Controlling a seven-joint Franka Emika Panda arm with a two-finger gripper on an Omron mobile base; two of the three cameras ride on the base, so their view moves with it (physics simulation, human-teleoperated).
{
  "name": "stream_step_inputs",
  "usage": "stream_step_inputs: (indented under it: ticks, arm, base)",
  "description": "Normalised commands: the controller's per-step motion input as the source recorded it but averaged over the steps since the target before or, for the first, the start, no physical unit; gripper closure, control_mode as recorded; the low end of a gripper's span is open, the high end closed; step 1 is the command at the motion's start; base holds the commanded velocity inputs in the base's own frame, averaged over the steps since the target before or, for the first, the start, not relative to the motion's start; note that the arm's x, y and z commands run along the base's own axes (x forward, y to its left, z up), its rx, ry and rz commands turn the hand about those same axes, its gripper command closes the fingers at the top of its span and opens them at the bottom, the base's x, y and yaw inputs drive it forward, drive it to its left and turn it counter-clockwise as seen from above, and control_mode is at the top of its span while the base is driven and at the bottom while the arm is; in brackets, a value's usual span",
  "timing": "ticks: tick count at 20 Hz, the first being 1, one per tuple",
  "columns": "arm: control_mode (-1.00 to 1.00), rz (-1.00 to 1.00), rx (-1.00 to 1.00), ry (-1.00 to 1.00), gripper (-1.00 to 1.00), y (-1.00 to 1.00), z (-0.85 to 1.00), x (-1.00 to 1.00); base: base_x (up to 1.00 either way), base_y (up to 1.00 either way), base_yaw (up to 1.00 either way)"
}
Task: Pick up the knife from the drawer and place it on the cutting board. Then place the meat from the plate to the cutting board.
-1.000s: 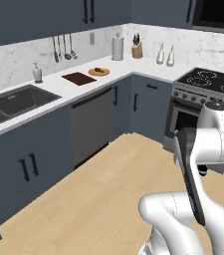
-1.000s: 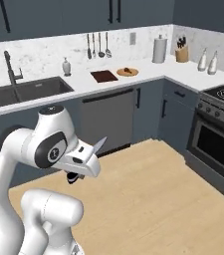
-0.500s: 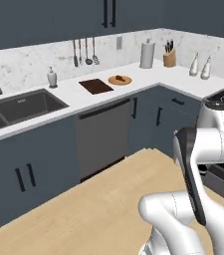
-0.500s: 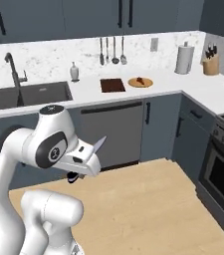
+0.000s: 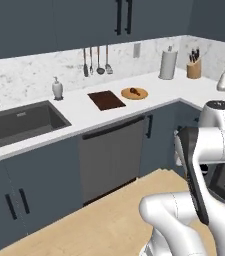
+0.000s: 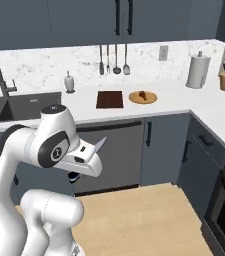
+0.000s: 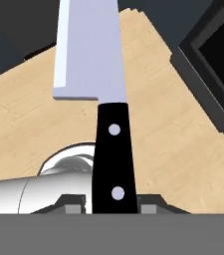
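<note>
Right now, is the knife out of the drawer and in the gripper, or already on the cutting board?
In the gripper: the hand view shows the knife clamped by its black handle. The cutting board is bare.

I see the knife (image 7: 96, 94) with a pale silver blade and a black handle bearing two light rivets. The cutting board (image 5: 106, 100) is dark reddish-brown, the plate (image 5: 134, 93) to its right orange-brown with a small dark brown piece of meat (image 5: 134, 91) on it. My counter (image 5: 84, 112) is white, the backsplash (image 6: 39, 65) grey-veined white marble, the cabinets (image 5: 39, 185) slate blue-grey, the floor (image 6: 144, 220) light wood.
</note>
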Motion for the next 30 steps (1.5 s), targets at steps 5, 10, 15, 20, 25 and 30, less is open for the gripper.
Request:
stream_step_inputs:
  ticks: [5, 10, 15, 20, 25, 30]
  arm:
    - [1.00, 0.00, 0.00, 0.00, 1.00, 0.00, 0.00, 0.00]
    - [1.00, 0.00, 0.00, 0.00, 1.00, 0.00, 0.00, 0.00]
    - [1.00, 0.00, 0.00, 0.00, 1.00, 0.00, 0.00, 0.00]
    - [1.00, 0.00, 0.00, 0.00, 1.00, 0.00, 0.00, 0.00]
    - [1.00, 0.00, 0.00, 0.00, 1.00, 0.00, 0.00, 0.00]
    - [1.00, 0.00, 0.00, 0.00, 1.00, 0.00, 0.00, 0.00]
  base:
    - [1.00, -0.01, 0.29]
    - [1.00, -0.11, 0.12]
    - [1.00, 0.00, -0.02]
    - [0.82, 0.00, -0.07]
    - [0.56, -0.21, 0.01]
    - [0.49, -0.45, 0.10]
